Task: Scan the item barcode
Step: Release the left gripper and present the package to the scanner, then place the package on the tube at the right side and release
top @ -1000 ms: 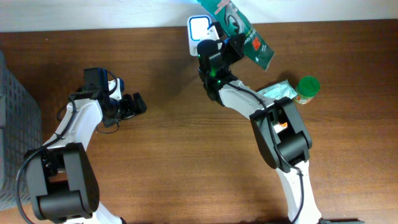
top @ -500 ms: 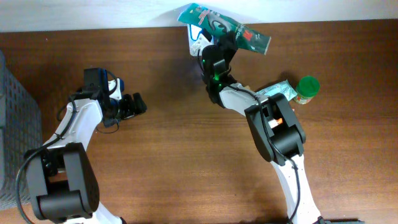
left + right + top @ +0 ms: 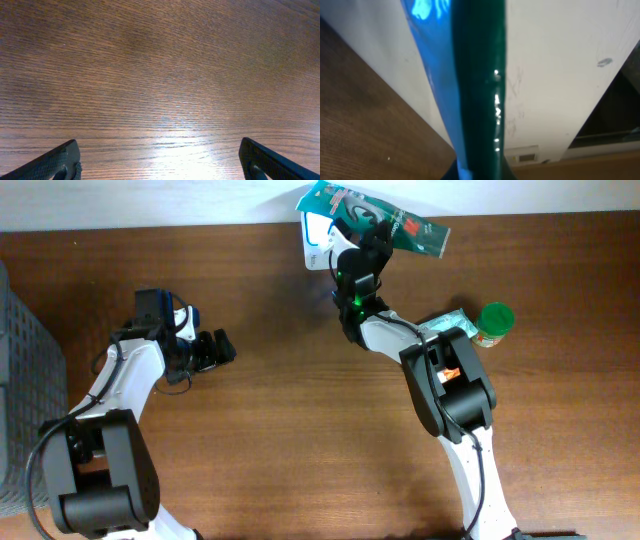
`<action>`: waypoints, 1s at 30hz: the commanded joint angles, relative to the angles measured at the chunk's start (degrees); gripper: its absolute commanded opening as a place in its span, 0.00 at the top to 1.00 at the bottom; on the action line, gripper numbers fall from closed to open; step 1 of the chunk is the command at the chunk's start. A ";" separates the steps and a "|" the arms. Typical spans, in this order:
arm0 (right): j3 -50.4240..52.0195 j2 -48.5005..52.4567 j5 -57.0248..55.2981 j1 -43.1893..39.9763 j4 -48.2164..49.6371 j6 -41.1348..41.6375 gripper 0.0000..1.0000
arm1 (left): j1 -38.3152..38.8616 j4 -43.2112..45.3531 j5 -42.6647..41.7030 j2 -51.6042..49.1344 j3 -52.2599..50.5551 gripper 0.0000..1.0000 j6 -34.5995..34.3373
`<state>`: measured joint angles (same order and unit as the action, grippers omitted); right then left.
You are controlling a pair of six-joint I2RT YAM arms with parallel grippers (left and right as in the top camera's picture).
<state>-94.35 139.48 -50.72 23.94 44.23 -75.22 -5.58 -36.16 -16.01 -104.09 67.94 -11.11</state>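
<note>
The right gripper (image 3: pixel 372 242) is clamped on the green pouch (image 3: pixel 400 228), holding it off the desk (image 3: pixel 300 430) at the far edge. A second ago the pouch hung steeply, slanting down to the gripper's right. It then swung over to the left, and now it lies nearly level and a little further right. The white scanner (image 3: pixel 318 242) sits just left of the gripper. Its lit face showed plainly a second ago, but the pouch's left end now covers its top.

From overhead the black jaws are visible, clamped across the pouch. In the right wrist view the pouch (image 3: pixel 475 90) is seen edge-on, a dark green band with a blue sheen running up from the bottom middle. The fingers are cut off below the frame. The pale surface behind the pouch is hard to identify, and no barcode can be made out in any view.

Nearer the arm's base, right of the gripper, a second green pack (image 3: pixel 445 327) lies touching a green-lidded jar (image 3: pixel 493 323). Both are unmoved.

Well to the left, the left gripper (image 3: pixel 215 348) stays where it was, jaws wide apart and empty. Its wrist view shows only two fingertips (image 3: pixel 55 162) at the bottom corners over bare wood. A grey basket (image 3: pixel 20 380) is cut off by the left edge.
</note>
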 commanded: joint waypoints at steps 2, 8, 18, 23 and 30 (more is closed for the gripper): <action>-0.59 -3.41 -5.16 1.57 0.57 0.68 0.96 | -0.22 0.09 -0.02 0.50 0.42 0.01 0.52; -0.59 -20.06 -8.24 3.67 -8.11 5.64 0.96 | -0.22 0.09 -0.02 0.50 0.42 0.01 0.52; -0.59 -49.81 26.27 5.42 -82.14 71.49 0.96 | -0.22 0.07 -0.02 0.50 0.42 0.01 0.52; -0.48 -55.04 50.82 -8.46 -105.74 79.36 0.96 | -0.22 0.09 -0.02 0.50 0.42 0.01 0.52; 8.17 -46.80 61.31 -29.79 -110.68 76.17 0.96 | -0.22 0.09 -0.02 0.50 0.42 0.01 0.52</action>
<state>-88.82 88.33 4.08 -1.69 -66.41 2.37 -5.58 -36.14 -16.01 -104.09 67.94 -11.11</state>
